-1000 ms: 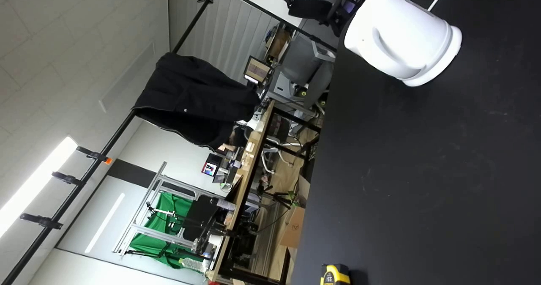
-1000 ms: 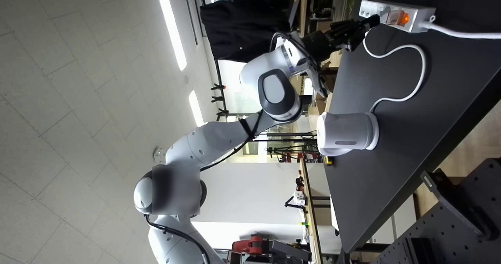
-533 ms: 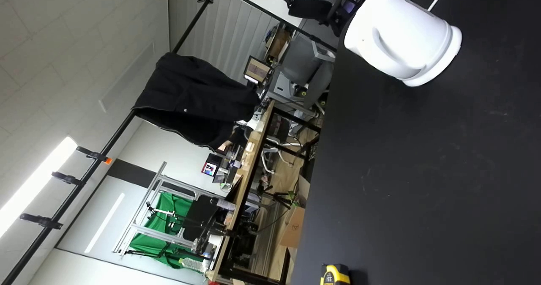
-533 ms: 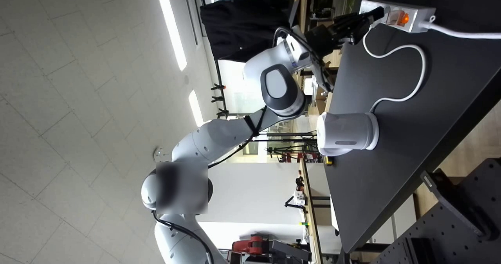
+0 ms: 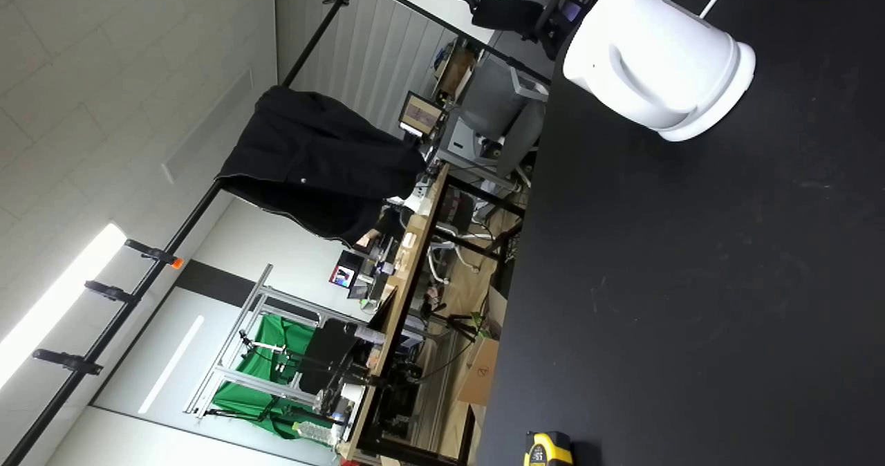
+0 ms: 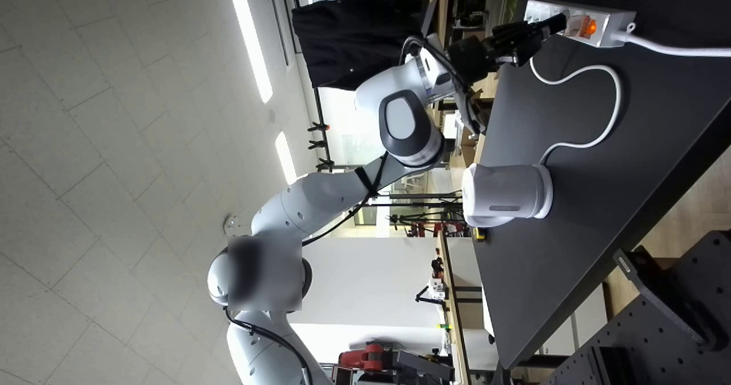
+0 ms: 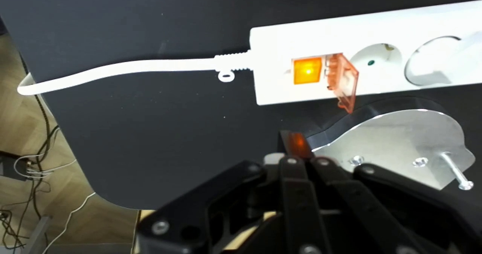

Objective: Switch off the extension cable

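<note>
White cord [image 7: 131, 67]: trailing across the black table [image 7: 162, 133] and passing over its edge at the far left of the wrist view.
Extension cable [image 7: 339, 37]: lying on the table, its strip starting where the cord is ending and stretching away to the right.
Gripper [image 7: 299, 148]: pointing in near the orange switch [image 7: 307, 72], seemingly apart from it, though the views are leaving the depth unclear; its fingers [image 7: 293, 178] are pressing against each other, nothing showing between them.
Switch: glowing, so power is presumably running; the push for switching off is remaining to be done.
Translucent cover [image 7: 346, 82]: standing hinged open to the right, leaving the switch exposed, so this preparation is looking complete.
Open socket [image 7: 376, 58]: sitting next along, holding no plug.
White plug [image 7: 429, 63]: apparently filling the strip's following outlet, so something is probably depending on this supply.
</note>
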Robot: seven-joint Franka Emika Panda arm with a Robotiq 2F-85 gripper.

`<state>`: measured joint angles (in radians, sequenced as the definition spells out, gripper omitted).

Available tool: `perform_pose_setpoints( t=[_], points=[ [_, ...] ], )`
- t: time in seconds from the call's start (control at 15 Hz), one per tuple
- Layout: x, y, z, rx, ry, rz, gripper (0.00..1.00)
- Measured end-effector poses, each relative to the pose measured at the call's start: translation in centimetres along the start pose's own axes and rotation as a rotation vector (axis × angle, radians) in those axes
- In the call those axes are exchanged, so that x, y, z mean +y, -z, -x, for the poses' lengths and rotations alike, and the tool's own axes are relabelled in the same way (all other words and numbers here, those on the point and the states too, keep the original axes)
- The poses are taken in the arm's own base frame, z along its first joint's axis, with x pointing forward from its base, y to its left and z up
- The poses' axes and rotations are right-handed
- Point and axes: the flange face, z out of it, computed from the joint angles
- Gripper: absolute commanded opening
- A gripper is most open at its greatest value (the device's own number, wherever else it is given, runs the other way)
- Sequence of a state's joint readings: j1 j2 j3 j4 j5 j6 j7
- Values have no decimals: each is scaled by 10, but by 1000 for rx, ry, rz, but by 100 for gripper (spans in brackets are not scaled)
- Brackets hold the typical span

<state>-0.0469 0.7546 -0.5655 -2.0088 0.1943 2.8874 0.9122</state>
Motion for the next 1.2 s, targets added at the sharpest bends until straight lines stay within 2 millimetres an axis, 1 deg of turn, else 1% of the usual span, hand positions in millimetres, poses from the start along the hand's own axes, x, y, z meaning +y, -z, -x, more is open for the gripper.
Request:
perform_pose_setpoints(
  t=[0.33, 0.53, 0.93, 1.2],
  points=[
    [0, 0, 0, 0, 4, 0, 0],
    [-2, -3, 5, -1, -4, -20, 0],
    [-3, -16, 20, -21, -43, -63, 0],
    [0, -25, 24, -14, -47, -62, 0]
  ],
)
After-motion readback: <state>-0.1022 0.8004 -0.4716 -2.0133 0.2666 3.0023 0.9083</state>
